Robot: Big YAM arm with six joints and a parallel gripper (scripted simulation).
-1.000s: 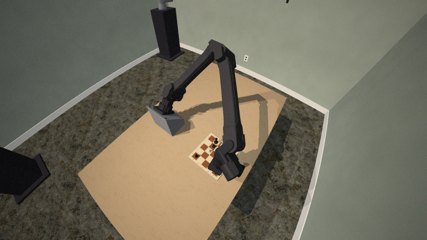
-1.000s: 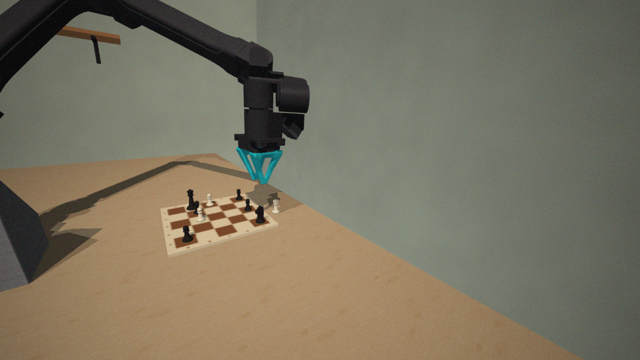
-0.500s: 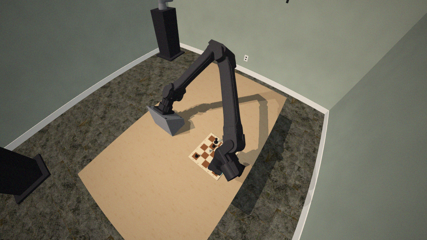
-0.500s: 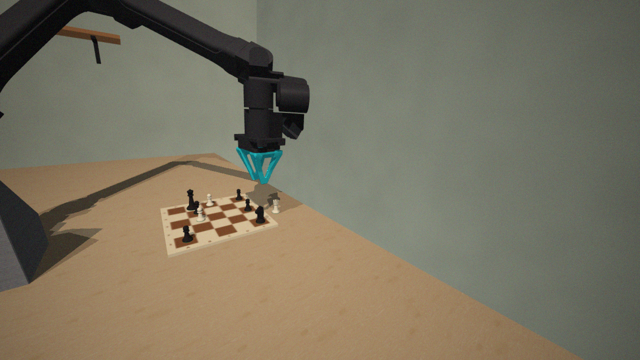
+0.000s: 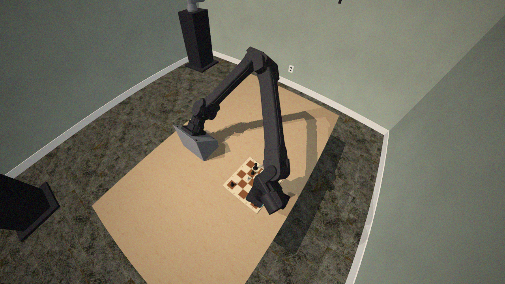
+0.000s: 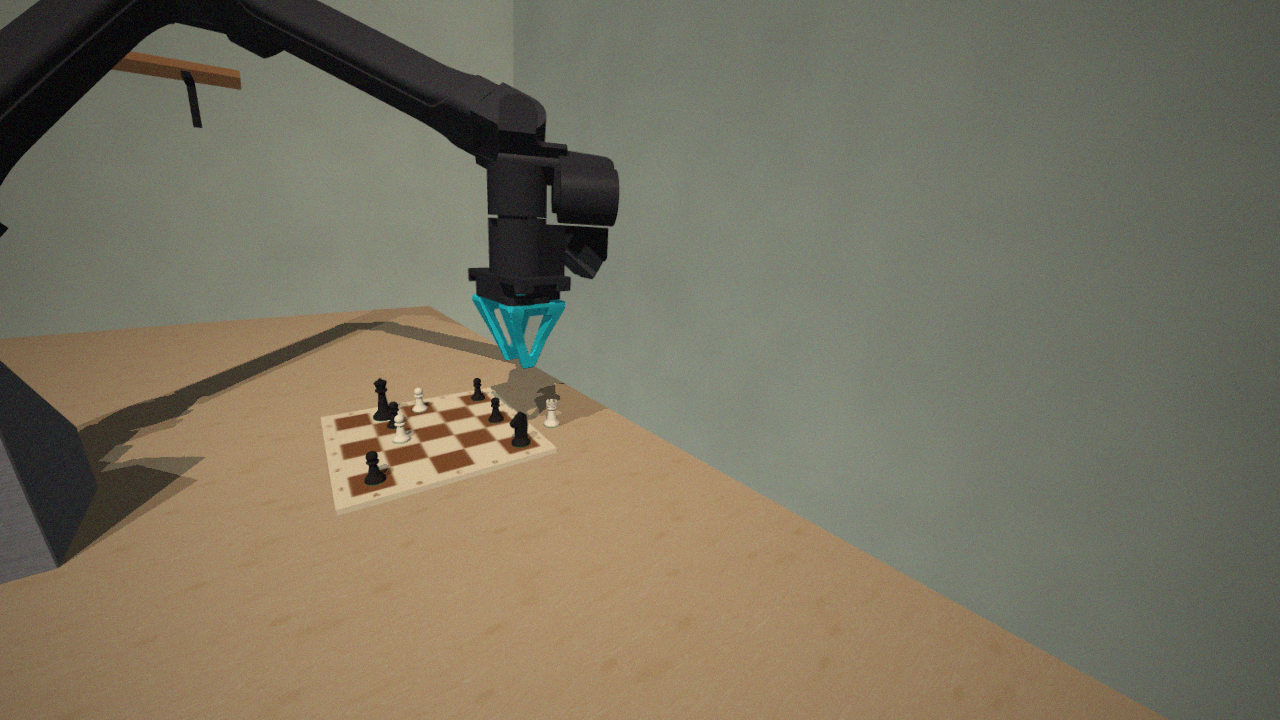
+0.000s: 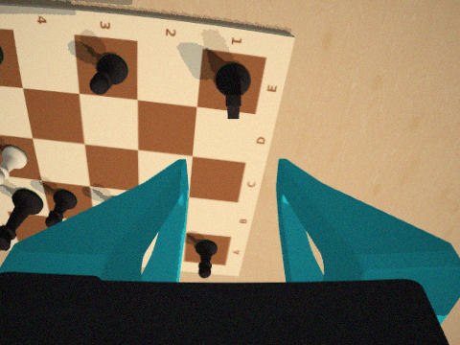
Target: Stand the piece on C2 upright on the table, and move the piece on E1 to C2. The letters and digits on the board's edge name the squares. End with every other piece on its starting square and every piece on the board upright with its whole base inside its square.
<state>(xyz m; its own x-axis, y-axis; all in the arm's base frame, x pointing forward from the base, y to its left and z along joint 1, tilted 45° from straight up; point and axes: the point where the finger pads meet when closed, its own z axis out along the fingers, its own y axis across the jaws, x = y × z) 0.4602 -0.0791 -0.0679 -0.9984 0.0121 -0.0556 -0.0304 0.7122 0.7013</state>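
While the board [image 5: 242, 184] [image 6: 434, 433] [image 7: 168, 72] edge reads A–E and 1–4 in wrist view, end effector [image 5: 261, 205] [image 6: 519, 362] [image 7: 232, 172] is partly open, gripping nothing; black knight [image 6: 520, 429] [image 7: 233, 80] on E1.

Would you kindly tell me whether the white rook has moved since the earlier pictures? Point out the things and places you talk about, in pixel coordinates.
No. In the exterior view, the white rook [image 6: 551, 412] stands upright in the same spot on the table, just off the chessboard [image 5: 234, 190] [image 6: 496, 452] [image 7: 168, 72], shifted neither toward nor away from it.
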